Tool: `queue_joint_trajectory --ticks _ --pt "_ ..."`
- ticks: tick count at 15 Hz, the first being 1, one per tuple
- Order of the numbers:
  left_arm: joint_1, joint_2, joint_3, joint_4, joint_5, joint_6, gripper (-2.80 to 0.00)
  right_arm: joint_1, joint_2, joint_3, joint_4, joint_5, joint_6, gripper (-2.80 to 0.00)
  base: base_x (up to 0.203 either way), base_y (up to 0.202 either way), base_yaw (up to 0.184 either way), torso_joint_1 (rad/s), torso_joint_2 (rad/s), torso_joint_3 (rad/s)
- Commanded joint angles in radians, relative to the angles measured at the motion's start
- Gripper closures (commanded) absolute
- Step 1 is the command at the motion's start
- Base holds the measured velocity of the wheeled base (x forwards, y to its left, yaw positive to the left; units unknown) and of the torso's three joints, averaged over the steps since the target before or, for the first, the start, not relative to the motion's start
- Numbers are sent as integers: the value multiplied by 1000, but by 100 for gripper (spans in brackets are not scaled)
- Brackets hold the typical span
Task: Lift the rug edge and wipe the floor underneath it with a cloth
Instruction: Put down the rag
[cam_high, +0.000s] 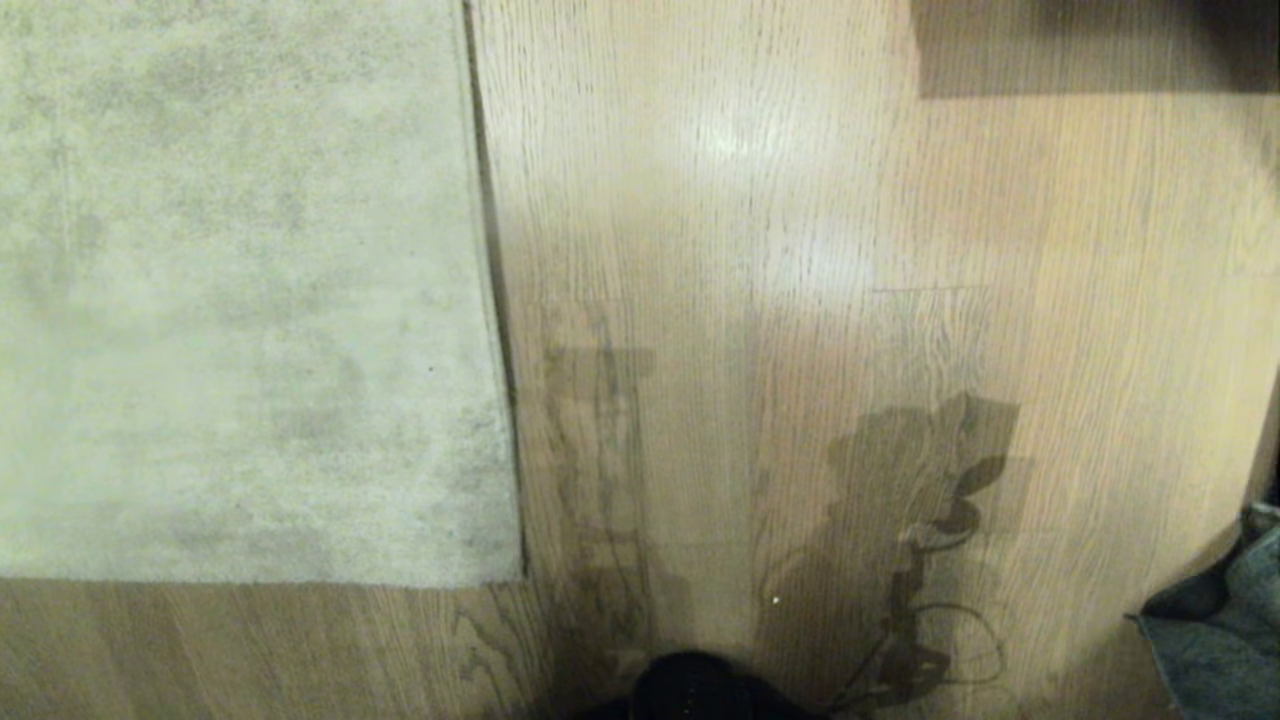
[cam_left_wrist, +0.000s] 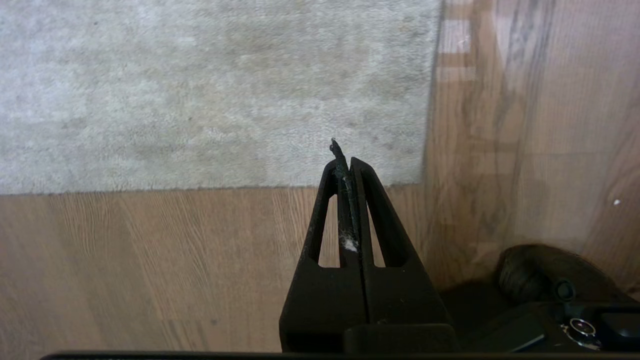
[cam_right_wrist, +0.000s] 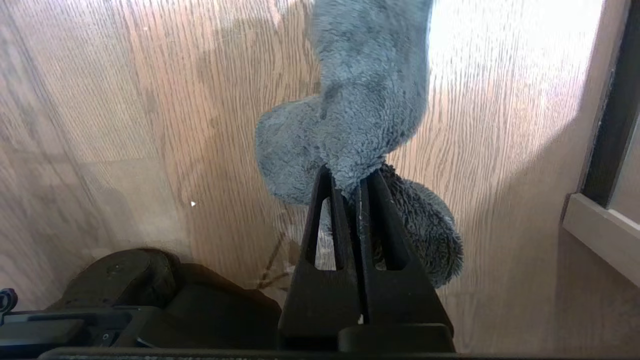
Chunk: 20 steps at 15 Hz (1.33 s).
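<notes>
Your right tool (cam_right_wrist: 350, 182) is clenched on a fold of the grey-teal cloth (cam_right_wrist: 360, 105), which hangs above the bare wood floor (cam_high: 800, 200) well to the right of the rug, ready for wiping. Your left tool (cam_left_wrist: 346, 167) is clamped shut on a thin dark strand, poised over the rug edge (cam_left_wrist: 200, 188) near its square corner (cam_high: 515, 575), probably because that corner is the easiest spot to lift; the rug lies flat.

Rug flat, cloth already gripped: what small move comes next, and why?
Probably lower the left end effector to the rug edge and open it: the corner lies flat on the floor, while the right end effector already holds the cloth.
</notes>
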Motion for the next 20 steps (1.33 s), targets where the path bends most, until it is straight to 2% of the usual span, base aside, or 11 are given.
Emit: queue_joint_trajectory --ticks 1,20 --pt "0 1 0 0 0 0 0 0 1 0 -1 1 0 0 0 0 0 0 0 0" --pt "0 1 0 0 0 -2 0 0 1 0 0 2 -15 0 0 0 0 0 0 0"
